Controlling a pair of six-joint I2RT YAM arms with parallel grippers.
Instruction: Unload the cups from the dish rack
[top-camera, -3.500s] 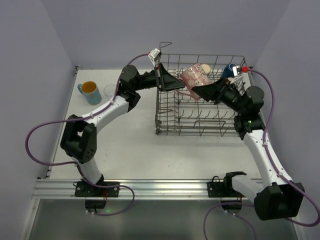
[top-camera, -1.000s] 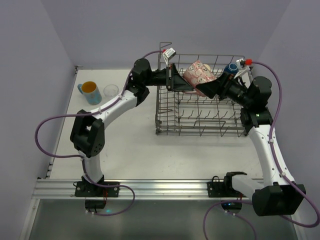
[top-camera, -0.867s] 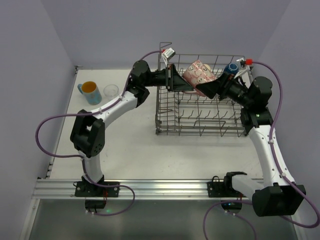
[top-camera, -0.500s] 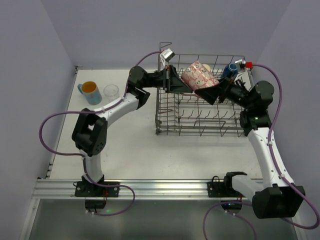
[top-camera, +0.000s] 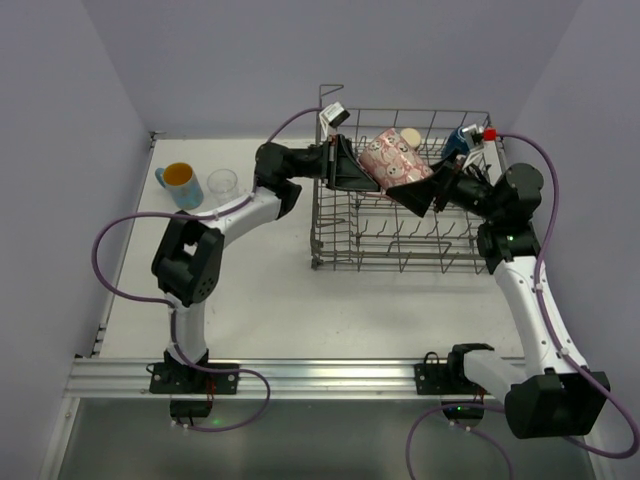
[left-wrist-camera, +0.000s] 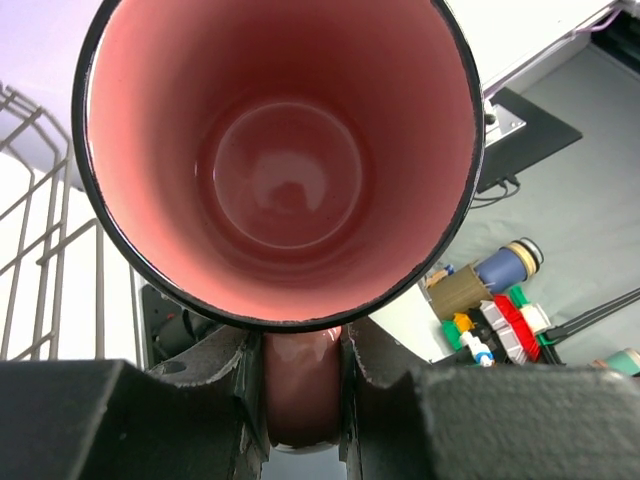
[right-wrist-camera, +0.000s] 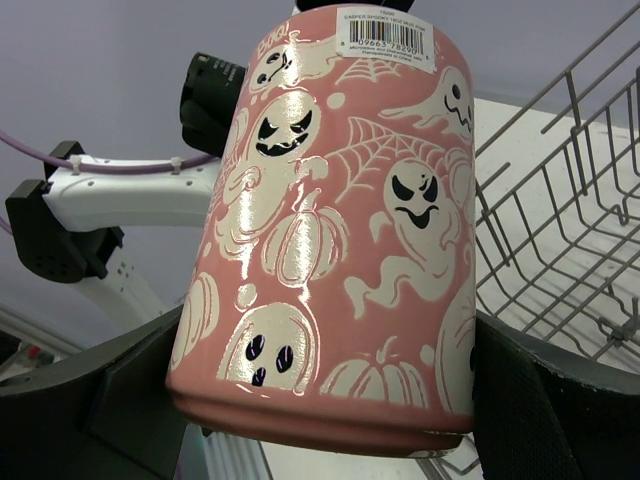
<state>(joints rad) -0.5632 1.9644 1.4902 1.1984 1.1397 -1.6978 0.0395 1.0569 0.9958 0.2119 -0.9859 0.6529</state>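
A pink cup (top-camera: 390, 152) with white ghosts and pumpkins hangs on its side above the grey wire dish rack (top-camera: 400, 250). My left gripper (top-camera: 352, 172) is shut on its handle; the left wrist view looks straight into the cup (left-wrist-camera: 280, 150), with the handle between my left gripper's (left-wrist-camera: 303, 390) jaws. My right gripper (top-camera: 415, 190) is open around the cup's body (right-wrist-camera: 340, 220) near its base, and in its wrist view the gripper (right-wrist-camera: 325, 400) has a finger on each side. A dark blue mug (top-camera: 462, 138) and a beige cup (top-camera: 410, 135) sit at the rack's far side.
A light blue mug with an orange inside (top-camera: 180, 183) and a clear glass (top-camera: 222, 181) stand on the table at the far left. The rack's tall grid sides show in the right wrist view (right-wrist-camera: 560, 250). Purple walls enclose the table.
My left gripper has moved a little and is shut on the pink cup's handle. The cup has turned a little but stayed in about the same place, still between my right gripper's open fingers.
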